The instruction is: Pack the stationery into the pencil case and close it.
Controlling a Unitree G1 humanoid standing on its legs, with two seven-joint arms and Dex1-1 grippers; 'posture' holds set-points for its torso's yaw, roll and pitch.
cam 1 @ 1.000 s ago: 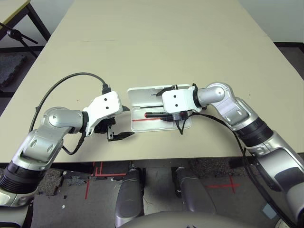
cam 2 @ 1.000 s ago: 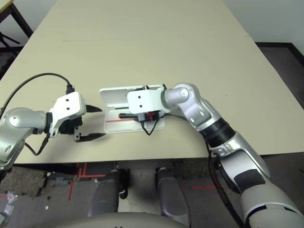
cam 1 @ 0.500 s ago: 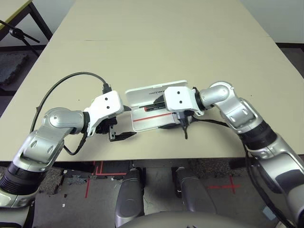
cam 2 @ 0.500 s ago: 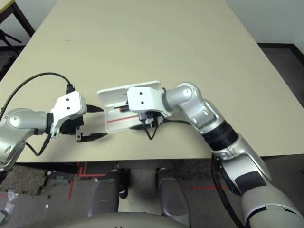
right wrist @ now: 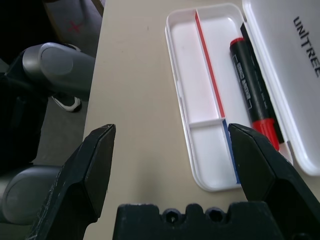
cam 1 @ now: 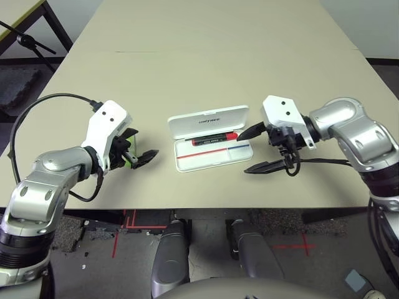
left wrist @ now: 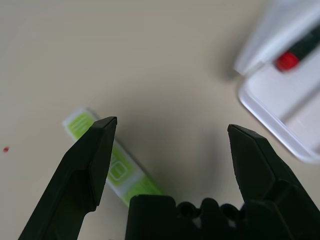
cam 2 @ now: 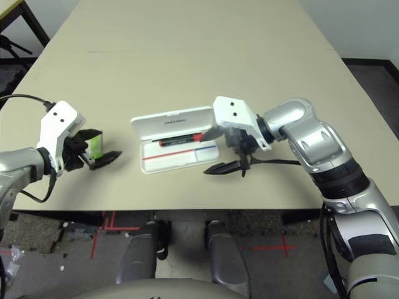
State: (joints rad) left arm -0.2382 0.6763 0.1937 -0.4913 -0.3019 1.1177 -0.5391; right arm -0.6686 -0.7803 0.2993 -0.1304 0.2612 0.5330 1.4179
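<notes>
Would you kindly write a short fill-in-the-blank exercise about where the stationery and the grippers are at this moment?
1. The red marker lies inside the ____ pencil case.
2. The lime-green highlighter lies on the ____ beside the left gripper, outside the case.
3. The right gripper has its fingers ____ and holds nothing.
4. The lid of the case carries small dark ____.

Missing words: open; table; open; lettering

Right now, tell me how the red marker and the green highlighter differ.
The red marker lies inside the open pencil case, against its lid hinge; the green highlighter lies on the bare table, outside the case. The marker is round, red with black label; the highlighter is flat, lime-green. The open left pincer straddles the highlighter; no pincer is at the marker.
</notes>
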